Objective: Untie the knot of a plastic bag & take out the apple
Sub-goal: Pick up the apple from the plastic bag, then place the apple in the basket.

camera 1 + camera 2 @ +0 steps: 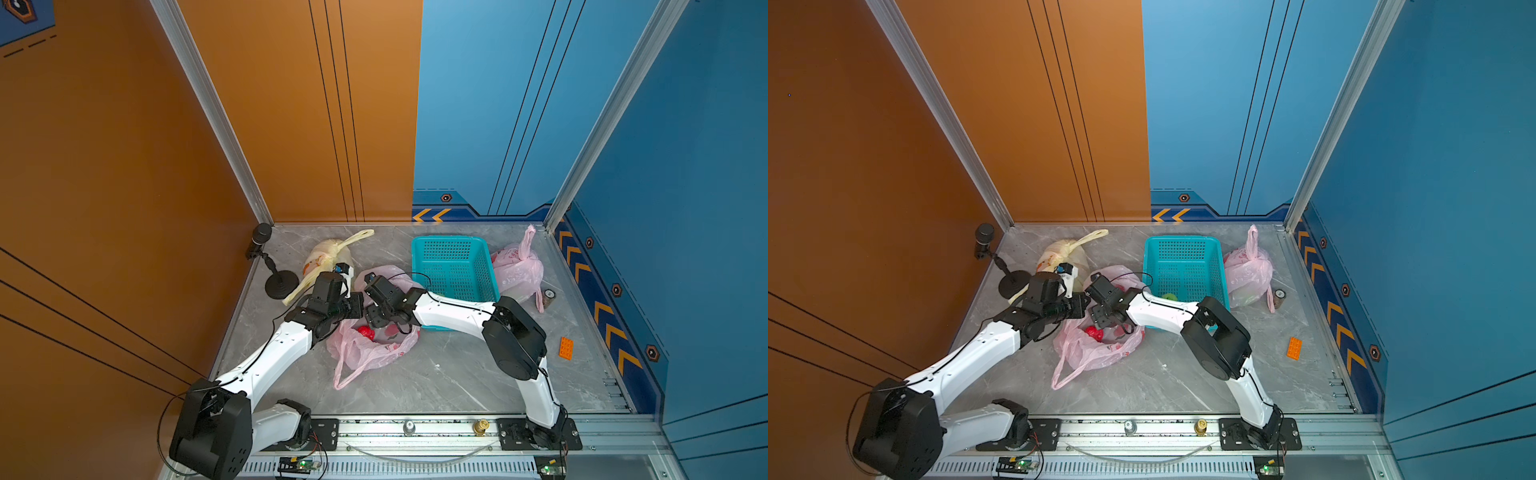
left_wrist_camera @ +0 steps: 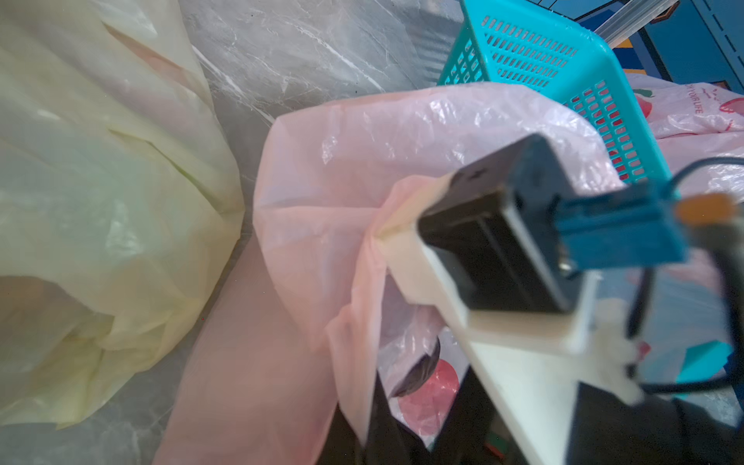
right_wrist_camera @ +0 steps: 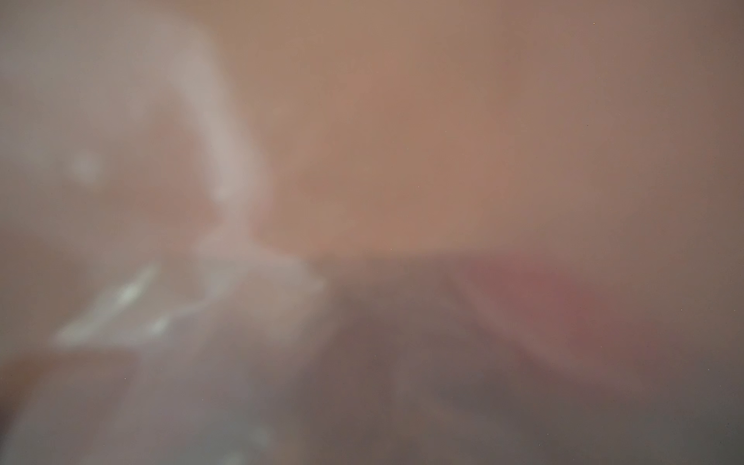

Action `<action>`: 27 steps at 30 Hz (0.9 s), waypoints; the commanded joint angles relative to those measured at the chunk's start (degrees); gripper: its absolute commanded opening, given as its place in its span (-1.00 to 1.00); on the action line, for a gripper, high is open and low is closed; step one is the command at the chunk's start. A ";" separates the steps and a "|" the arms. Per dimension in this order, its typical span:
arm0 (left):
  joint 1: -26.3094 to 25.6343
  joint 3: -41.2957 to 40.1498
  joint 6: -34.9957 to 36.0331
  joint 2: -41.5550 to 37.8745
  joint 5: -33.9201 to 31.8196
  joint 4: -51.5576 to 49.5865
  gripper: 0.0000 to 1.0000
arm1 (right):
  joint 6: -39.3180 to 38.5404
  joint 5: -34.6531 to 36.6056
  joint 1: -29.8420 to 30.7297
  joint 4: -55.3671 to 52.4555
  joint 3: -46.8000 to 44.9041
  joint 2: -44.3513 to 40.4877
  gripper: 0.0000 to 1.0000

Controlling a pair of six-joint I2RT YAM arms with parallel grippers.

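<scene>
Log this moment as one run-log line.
left gripper: shut on pink bag rim | right gripper: at bag mouth, state unclear | apple: in bag

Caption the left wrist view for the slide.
Pink plastic bag held open, right arm's wrist reaching in; pale yellow plastic bag beside it, teal perforated plastic basket beyond.

You're looking into a booth: orange panels [image 1: 104, 166] close the left side and half the back, and blue panels [image 1: 685, 166] close the rest, all ruled with thin dark lines. Aluminium posts [image 1: 208, 104] climb both back corners. Orange chevrons [image 1: 602, 316] mark the blue skirting. Your table [image 1: 457, 382] is grey veined marble, evenly lit, with a metal rail [image 1: 440, 428] along its near edge.
</scene>
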 commanded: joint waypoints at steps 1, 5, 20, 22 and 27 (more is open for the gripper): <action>0.15 0.50 -0.55 0.30 0.80 0.76 -1.00 | -0.03 1.19 -0.34 -3.98 0.89 1.35 0.51; 0.24 0.42 -0.70 0.21 -0.40 0.45 -1.00 | -0.27 0.16 -0.28 -2.83 -1.62 -1.82 0.20; -1.54 3.19 0.74 0.46 -5.39 -2.12 -1.00 | 2.33 -30.02 -6.97 10.52 -12.53 -32.17 -0.13; -2.40 4.00 1.50 0.49 -6.47 -2.35 -1.00 | 5.14 -31.63 -10.48 13.44 -14.66 -35.71 -0.13; -5.81 6.57 3.64 0.66 -11.08 -7.28 -0.99 | 4.35 -15.98 -22.31 3.10 -15.83 -39.28 -0.12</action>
